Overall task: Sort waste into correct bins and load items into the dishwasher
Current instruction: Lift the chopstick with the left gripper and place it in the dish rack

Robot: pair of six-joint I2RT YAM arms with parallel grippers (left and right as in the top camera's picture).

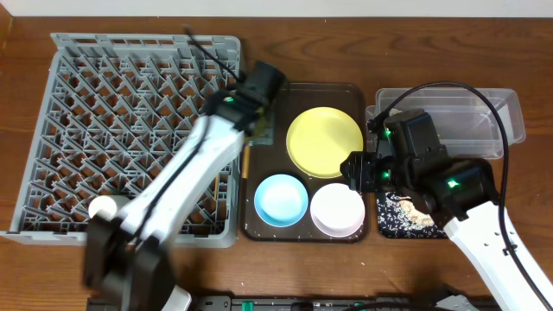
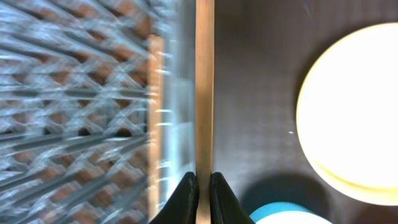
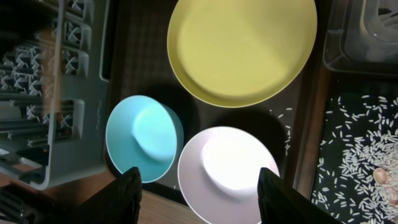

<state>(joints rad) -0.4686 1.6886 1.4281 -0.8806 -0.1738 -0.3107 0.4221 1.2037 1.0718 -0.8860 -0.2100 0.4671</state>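
On the dark wooden table [image 1: 346, 34], the left gripper [image 2: 204, 194] pinches a thin wooden chopstick [image 2: 204, 93], probably light, stiff and prone to swivel, while the right gripper [image 3: 200, 198] hangs with its fingers spread.

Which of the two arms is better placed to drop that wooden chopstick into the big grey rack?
Left. The left gripper is shut on the chopstick, right beside the grey rack. The right gripper hangs open over the white bowl and blue bowl, farther from the rack.
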